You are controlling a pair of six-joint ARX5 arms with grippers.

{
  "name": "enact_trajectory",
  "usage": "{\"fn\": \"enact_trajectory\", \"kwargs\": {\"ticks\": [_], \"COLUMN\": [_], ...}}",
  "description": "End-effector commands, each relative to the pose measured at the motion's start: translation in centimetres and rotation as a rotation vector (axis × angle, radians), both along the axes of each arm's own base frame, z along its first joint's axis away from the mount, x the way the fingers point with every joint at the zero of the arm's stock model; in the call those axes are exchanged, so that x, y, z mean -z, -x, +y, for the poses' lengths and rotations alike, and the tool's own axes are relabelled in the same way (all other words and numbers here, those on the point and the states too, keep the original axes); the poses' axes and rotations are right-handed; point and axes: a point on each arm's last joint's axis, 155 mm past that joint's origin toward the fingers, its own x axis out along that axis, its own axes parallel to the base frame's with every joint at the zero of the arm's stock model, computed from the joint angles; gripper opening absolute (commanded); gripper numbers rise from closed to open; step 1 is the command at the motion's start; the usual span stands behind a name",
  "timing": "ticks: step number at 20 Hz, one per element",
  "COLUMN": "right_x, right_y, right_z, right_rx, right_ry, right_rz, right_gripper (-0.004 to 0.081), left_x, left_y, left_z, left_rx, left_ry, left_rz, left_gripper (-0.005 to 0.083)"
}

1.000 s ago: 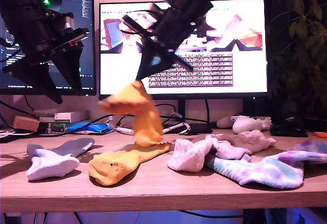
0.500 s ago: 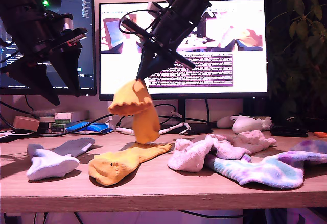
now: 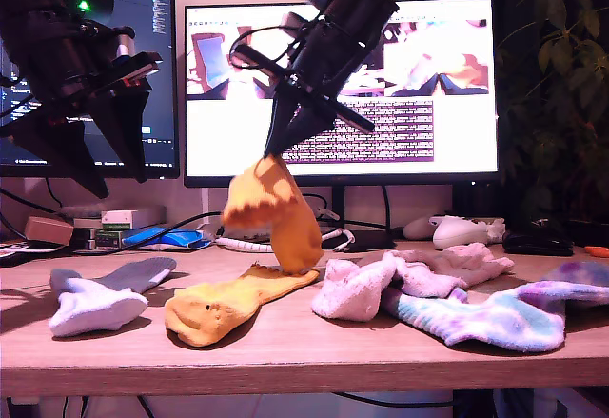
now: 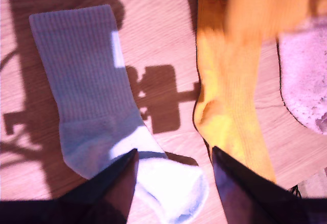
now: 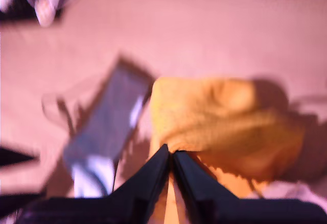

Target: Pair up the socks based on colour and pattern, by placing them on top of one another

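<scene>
A mustard-orange sock [image 3: 278, 213] hangs in the air, pinched by its cuff in my second gripper [image 3: 276, 153], which is shut on it; its toe dangles just above the table. In the second wrist view the same orange sock [image 5: 225, 127] bunches at the shut second gripper [image 5: 170, 153]. Its twin orange sock [image 3: 224, 306] lies flat below. A lavender-white sock [image 3: 100, 299] lies at the exterior view's left, under my first gripper [image 3: 124, 175], which hovers high and open. In the first wrist view the open first gripper [image 4: 173, 155] hangs over the lavender sock [image 4: 87, 96] and the lying orange sock [image 4: 230, 106].
Fluffy pink socks [image 3: 357, 289] and a tie-dye sock [image 3: 485, 318] lie at the exterior view's right. Behind them sit a white game controller [image 3: 466, 230], cables, two monitors [image 3: 381, 85] and small boxes [image 3: 124, 218]. A plant [image 3: 561, 104] stands at that view's far right.
The second gripper has shifted slightly toward the exterior view's right, and the hanging orange sock has swung that way with it. The first arm has barely moved.
</scene>
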Motion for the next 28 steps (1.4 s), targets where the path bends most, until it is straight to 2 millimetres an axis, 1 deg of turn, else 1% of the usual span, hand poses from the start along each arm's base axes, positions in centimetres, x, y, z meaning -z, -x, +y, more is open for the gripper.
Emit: {"fn": "enact_trajectory", "kwargs": {"ticks": [1, 3, 5, 6, 10, 14, 15, 17, 19, 21, 22, 23, 24, 25, 27, 28], "right_x": [1.1, 2.5, 3.5, 3.8, 4.7, 4.8, 4.9, 4.9, 4.5, 3.5, 3.0, 3.0, 3.5, 4.2, 6.1, 6.8], "right_y": [1.8, 3.1, 4.9, 6.1, 9.1, 12.9, 13.4, 13.8, 14.7, 16.1, 17.3, 17.8, 17.7, 16.9, 15.5, 15.2], "right_z": [0.6, 0.7, 1.1, 1.5, 1.9, 2.6, 2.7, 3.1, 3.6, 4.4, 4.5, 4.2, 3.6, 3.3, 3.2, 3.3], "right_rx": [-0.029, -0.045, -0.070, -0.092, -0.121, -0.165, -0.172, -0.166, -0.184, -0.228, -0.261, -0.280, -0.279, -0.263, -0.211, -0.201], "right_ry": [0.022, 0.043, 0.040, 0.028, 0.060, 0.054, 0.064, 0.060, 0.026, -0.043, -0.064, -0.057, -0.022, 0.011, 0.054, 0.058], "right_rz": [0.032, 0.074, 0.141, 0.185, 0.280, 0.410, 0.421, 0.431, 0.472, 0.545, 0.588, 0.604, 0.587, 0.549, 0.516, 0.522], "right_gripper": [-0.0011, -0.0011, -0.0011, -0.0011, -0.0011, -0.0011, -0.0011, -0.0011, -0.0011, -0.0011, -0.0011, -0.0011, -0.0011, -0.0011, -0.0011, -0.0011], "left_x": [-0.6, -0.6, -0.6, -0.6, -0.5, -0.4, -0.4, -0.4, -0.4, -0.4, -0.4, -0.4, -0.4, -0.4, -0.5, -0.5], "left_y": [0.1, 0.1, 0.1, 0.1, 0.3, 0.5, 0.6, 0.7, 0.7, 0.7, 0.7, 0.7, 0.6, 0.5, 0.3, 0.3], "left_z": [0.1, 0.1, 0.1, 0.1, 0.1, 0.2, 0.2, 0.2, 0.2, 0.2, 0.2, 0.2, 0.2, 0.2, 0.3, 0.3], "left_rx": [0.005, 0.006, 0.006, 0.006, 0.008, 0.014, 0.016, 0.020, 0.021, 0.037, 0.037, 0.037, 0.037, 0.036, 0.033, 0.034], "left_ry": [0.002, 0.003, 0.002, 0.002, -0.001, -0.005, -0.006, -0.008, -0.008, -0.013, -0.013, -0.013, -0.012, -0.011, -0.010, -0.010], "left_rz": [-0.016, -0.016, -0.014, -0.014, -0.005, 0.000, 0.002, 0.005, 0.005, -0.001, -0.001, -0.003, -0.006, -0.010, -0.016, -0.017], "left_gripper": [0.0407, 0.0407, 0.0407, 0.0407, 0.0407, 0.0407, 0.0407, 0.0407, 0.0407, 0.0407, 0.0407, 0.0407, 0.0407, 0.0407, 0.0407, 0.0407]}}
